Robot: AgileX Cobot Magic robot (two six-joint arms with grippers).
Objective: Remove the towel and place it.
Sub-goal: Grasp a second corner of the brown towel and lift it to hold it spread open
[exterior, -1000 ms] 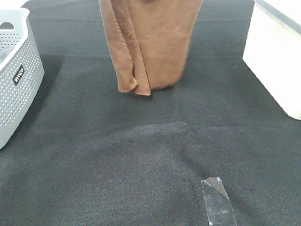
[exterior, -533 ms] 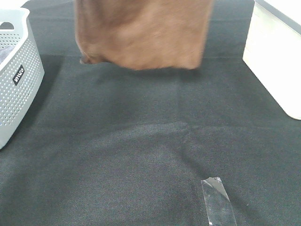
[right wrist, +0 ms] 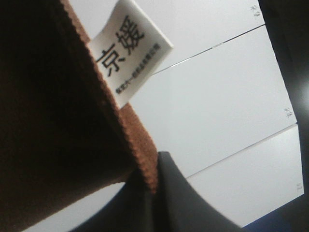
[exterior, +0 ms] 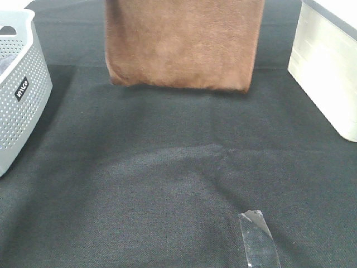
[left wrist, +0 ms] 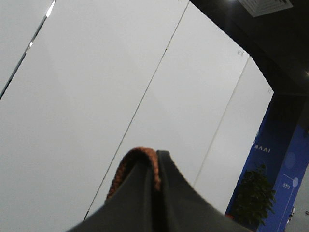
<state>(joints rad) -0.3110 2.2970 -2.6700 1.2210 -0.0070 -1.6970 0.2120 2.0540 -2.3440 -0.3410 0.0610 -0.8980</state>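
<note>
Rust-brown plush is being pinched between both sets of closed jaws: the left gripper (left wrist: 155,166) is clamping a stitched hem, the right gripper (right wrist: 153,181) the corner beside the white tag (right wrist: 129,54). The towel (exterior: 181,44) is hanging spread over the black table cloth (exterior: 167,178), likely handling soft, light and limp, best held by its hemmed corners.

I work in an office-like test hall. Around me stand tall white wall panels (left wrist: 120,96), a blue lettered wall (left wrist: 285,169), a potted plant (left wrist: 253,195) and a ceiling vent (left wrist: 265,6); black cloth covers my surface (exterior: 167,184).
</note>
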